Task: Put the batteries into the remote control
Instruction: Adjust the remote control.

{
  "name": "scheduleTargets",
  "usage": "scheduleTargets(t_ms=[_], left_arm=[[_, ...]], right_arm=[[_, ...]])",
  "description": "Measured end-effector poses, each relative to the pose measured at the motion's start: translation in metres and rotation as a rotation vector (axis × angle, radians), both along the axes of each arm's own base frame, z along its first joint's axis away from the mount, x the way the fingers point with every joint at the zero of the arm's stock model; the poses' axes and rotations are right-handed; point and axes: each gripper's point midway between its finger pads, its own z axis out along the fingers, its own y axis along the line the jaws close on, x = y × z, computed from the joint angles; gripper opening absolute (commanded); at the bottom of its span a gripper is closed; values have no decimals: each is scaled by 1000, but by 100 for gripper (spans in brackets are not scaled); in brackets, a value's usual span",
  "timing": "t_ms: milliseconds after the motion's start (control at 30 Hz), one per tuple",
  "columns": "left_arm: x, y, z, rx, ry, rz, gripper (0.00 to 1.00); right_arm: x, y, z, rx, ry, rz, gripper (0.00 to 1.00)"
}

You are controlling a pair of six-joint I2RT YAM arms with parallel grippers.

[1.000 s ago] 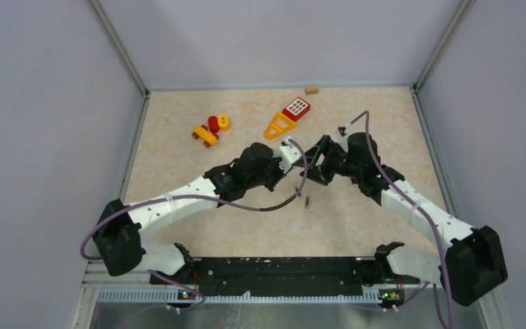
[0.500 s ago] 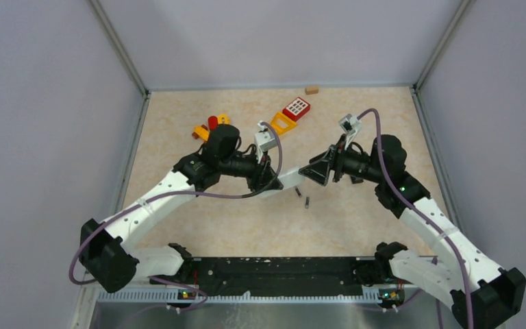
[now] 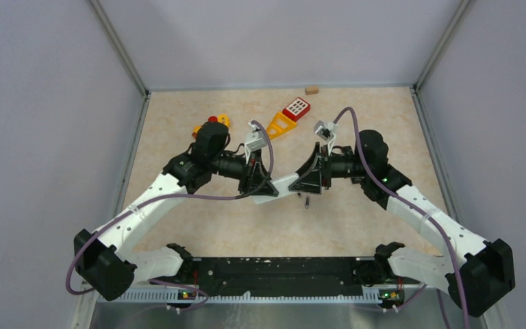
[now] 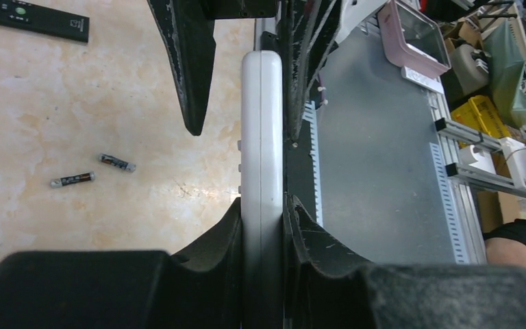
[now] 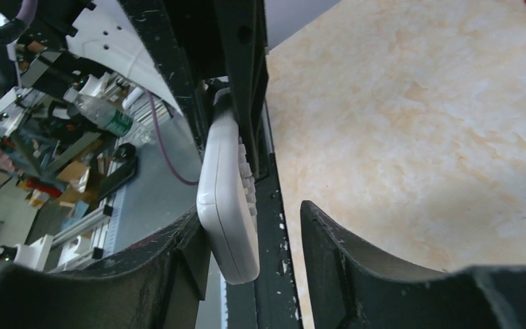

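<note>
1. Table [image 3: 178, 205]: beige marbled top, walled on three sides, with both arms reaching inward to meet near its middle.
2. Left gripper [image 4: 263, 212]: clamped on the white remote [image 4: 260, 123]. Both fingers press its flat faces at one end, and the remote is held flat, clear of the table.
3. Right gripper [image 5: 250, 212]: jaws apart, straddling the remote's free end. In the right wrist view the remote lies against one finger, and an open gap separates it from the other finger [image 5: 356, 274].
4. White remote: suspended between the two grippers, with its side buttons showing in both wrist views.
5. Black remote [image 4: 31, 17]: flat on the table, well apart from the held one, seen in the left wrist view and partly under the right arm in the top view.
6. Toys at the far side: a red keypad toy [image 3: 296, 108] touching an orange triangular piece [image 3: 279, 125], and a small wooden block [image 3: 311, 89] by the back wall.
7. Batteries: two lie loose on the table under the grippers, one [image 4: 117, 162] just beside the other [image 4: 72, 180], not touching. Neither is in the remote.
</note>
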Motion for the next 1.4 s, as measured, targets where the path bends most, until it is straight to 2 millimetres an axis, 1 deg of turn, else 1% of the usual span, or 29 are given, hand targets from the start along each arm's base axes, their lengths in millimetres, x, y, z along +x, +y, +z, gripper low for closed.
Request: scheduleTargets(t_ms=[33,67,100,133,167,200,233,333,400,433,500,667,833,933,967,1067,1167,1267,1400], left_arm=[[-1,0,1,-2,5,-4,12],[-1,0,1,-3,10,-5,16],[-1,1,1,-2,13,-1,23],[0,1,1,-1,15,1,37],[1,1,1,-1,21,4,53],[0,2,2,-2,34,4,63],[-1,1,3,-8,40,2,68],[3,-2,10,-28,36,16,83],[12,-3,17,-44,30,78,94],[17,-3,21,-54,23,114,98],[33,1,30,-91,18,234,99],[64,16,58,-246,19,517,99],[84,28,88,-396,80,691,98],[90,29,98,-447,132,726,87],[90,28,102,-467,150,723,85],[91,25,111,-515,194,709,83],[92,23,119,-558,238,696,81],[91,22,132,-612,264,679,73],[91,21,140,-651,293,659,61]], right_arm=[[-3,2,1,6,1,17,37],[-4,3,2,10,-1,29,28],[-6,3,4,17,5,44,20],[-8,4,6,26,9,59,12],[-9,6,9,35,-2,68,6],[-9,6,11,41,-13,71,2],[-8,7,13,47,-8,64,0],[1,9,18,63,12,15,0],[10,10,22,77,26,-42,0],[15,10,25,87,34,-72,0],[25,10,36,136,45,-143,0],[40,4,63,293,88,-278,0],[56,-6,87,458,141,-393,0],[61,-12,102,557,178,-427,0],[62,-14,107,585,191,-431,0],[67,-15,116,646,230,-435,0],[72,-12,116,673,273,-437,0],[76,-8,113,684,322,-435,0],[75,-1,110,691,360,-413,0]])
